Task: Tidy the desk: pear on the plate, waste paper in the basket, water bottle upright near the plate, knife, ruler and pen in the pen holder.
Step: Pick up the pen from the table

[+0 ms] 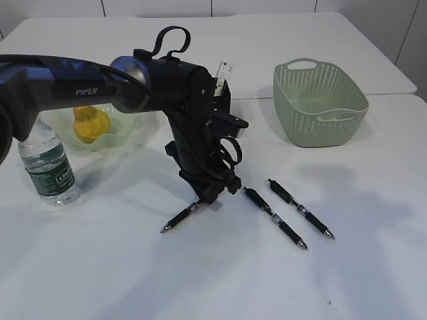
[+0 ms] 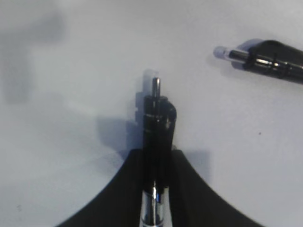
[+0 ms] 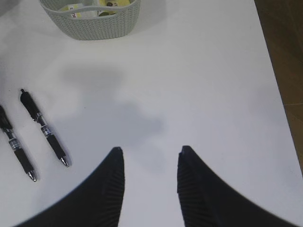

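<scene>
Pens: three black ones lie on the white table (image 1: 133, 280), near centre. Left pen (image 1: 181, 217) sits under the left gripper (image 1: 212, 195), whose jaws are pinched on its barrel; wrist view shows the pen between the black fingers (image 2: 118, 189), clicker end pointing away, tip end out toward the near left in the exterior view. Middle pen (image 1: 275, 218) lies just right of the gripper, close to it but apart. Right pen (image 1: 300, 209) lies parallel, a little farther right. Left arm (image 1: 100, 83) reaches across from the far left and blocks most of the pen holder (image 1: 225, 93) behind it; a ruler (image 1: 225, 70) sticks out of the holder. Pear (image 1: 90, 122) rests on the plate (image 1: 130, 130), far left. Bottle (image 1: 48, 167) stands upright just near of the plate. Green basket (image 1: 320, 103) sits far right, with paper inside. Right gripper (image 3: 150, 175) hovers over bare table at the right, jaws spread, nothing between them.
</scene>
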You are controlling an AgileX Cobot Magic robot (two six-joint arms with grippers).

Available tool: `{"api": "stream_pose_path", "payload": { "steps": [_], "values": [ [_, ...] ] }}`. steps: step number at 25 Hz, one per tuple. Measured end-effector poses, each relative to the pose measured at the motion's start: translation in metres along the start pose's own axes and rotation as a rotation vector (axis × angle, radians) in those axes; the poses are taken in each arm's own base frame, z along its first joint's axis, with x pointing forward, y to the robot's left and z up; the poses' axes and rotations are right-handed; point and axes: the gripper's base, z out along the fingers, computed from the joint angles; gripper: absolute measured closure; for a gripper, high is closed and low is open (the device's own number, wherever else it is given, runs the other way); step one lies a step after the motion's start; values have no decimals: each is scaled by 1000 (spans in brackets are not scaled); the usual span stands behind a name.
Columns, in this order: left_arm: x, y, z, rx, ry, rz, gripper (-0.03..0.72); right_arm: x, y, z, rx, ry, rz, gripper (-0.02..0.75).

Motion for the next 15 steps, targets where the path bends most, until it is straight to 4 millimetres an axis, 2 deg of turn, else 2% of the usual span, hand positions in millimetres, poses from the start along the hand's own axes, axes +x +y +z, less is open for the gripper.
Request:
{"api": "stream_pose_path", "payload": {
  "steps": [15],
  "values": [
    [-1,0,0,0,-6,0,599,0,0,0,0,0,0,424]
  ]
}}
